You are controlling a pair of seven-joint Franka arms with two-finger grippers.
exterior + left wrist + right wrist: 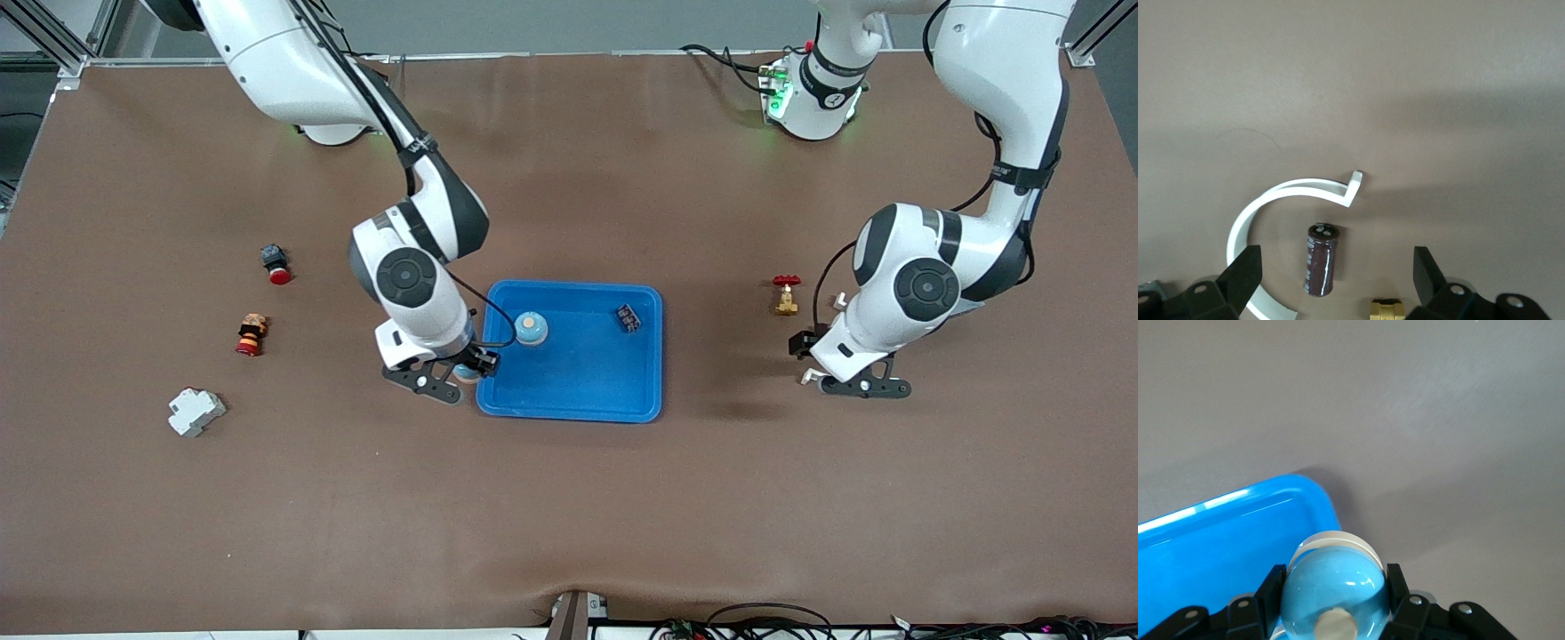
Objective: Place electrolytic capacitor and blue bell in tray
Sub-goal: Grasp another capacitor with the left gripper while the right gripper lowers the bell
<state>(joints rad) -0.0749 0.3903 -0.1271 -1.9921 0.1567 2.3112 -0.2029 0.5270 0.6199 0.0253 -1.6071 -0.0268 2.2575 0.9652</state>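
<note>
The bright-blue tray lies mid-table and also shows in the right wrist view. My right gripper is shut on the blue bell and holds it over the tray's corner toward the right arm's end. In the right wrist view the bell fills the space between the fingers. My left gripper is open over the table toward the left arm's end. In the left wrist view the dark brown capacitor lies on the table between its open fingertips. The capacitor is hidden in the front view.
A white C-shaped clip curves round the capacitor, and a brass valve stands beside it. In the tray lie a round blue-and-cream piece and a small dark block. Two red-tipped parts and a white block lie toward the right arm's end.
</note>
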